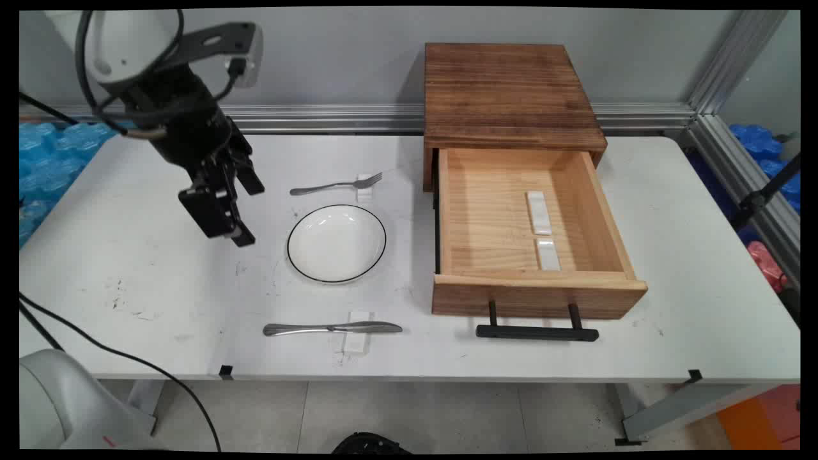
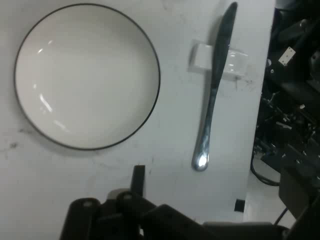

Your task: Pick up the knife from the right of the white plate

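The gripper (image 1: 231,220) hung above the left part of the white table (image 1: 128,281), tilted, with nothing between its jaws; the jaws stood open. Nearest to it, just to the right, lay a white plate (image 1: 337,243) with a thin black rim, empty, flat on the table. In the hand view the plate (image 2: 87,75) filled the upper left. Beyond the plate a fork (image 1: 335,186) lay with its tines resting on a small white rest (image 1: 364,185). On the near side of the plate a knife (image 1: 332,328) lay across another white rest (image 1: 357,335), its blade pointing right; the hand view showed the knife (image 2: 214,85) over its rest (image 2: 202,57) close to the table's edge. To the right stood a wooden box (image 1: 508,92) with its drawer (image 1: 533,284) pulled out, a black handle (image 1: 537,331) at its front. Two white rests (image 1: 544,230) lay end to end inside the drawer, near its right wall.
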Controlling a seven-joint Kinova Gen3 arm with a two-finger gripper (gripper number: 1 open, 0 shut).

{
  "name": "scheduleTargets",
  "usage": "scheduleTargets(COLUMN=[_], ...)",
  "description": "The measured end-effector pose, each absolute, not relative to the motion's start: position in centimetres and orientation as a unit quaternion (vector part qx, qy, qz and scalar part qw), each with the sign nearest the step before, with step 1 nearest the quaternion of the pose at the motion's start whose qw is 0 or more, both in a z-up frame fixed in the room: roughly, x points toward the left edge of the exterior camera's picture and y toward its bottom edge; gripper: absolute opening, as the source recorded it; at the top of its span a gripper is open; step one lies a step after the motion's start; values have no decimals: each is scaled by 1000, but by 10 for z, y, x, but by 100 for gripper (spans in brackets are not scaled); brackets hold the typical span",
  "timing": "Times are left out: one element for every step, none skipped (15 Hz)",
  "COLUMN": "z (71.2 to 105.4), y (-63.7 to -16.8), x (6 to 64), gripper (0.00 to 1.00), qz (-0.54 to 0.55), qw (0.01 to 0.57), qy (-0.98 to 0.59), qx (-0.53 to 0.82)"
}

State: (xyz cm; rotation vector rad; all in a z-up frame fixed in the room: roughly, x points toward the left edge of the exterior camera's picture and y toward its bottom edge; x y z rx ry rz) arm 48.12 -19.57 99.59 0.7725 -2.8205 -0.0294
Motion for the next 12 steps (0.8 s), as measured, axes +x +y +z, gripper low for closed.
scheduleTargets(z=[991,985,977,967,957,948,938,929,921,912,903,896], y=[-195,-194,-193,-193,-192,-191,-189,-186,-184,-182,-179,-177], x=[479,477,475,472,469,467,464,463,461,460,459,458], gripper=[100,100,100,100,100,100,100,100,100,100,100,100], qz=[-11,-11,-11,-12,-12,-12,-13,-12,-11,-9,-7,-5], qw=[110,112,114,117,119,121,122,123,124,124,123,122], qy=[-960,-961,-963,-964,-966,-967,-969,-970,-971,-973,-974,-974], qx=[257,251,245,238,230,224,216,208,202,196,192,189])
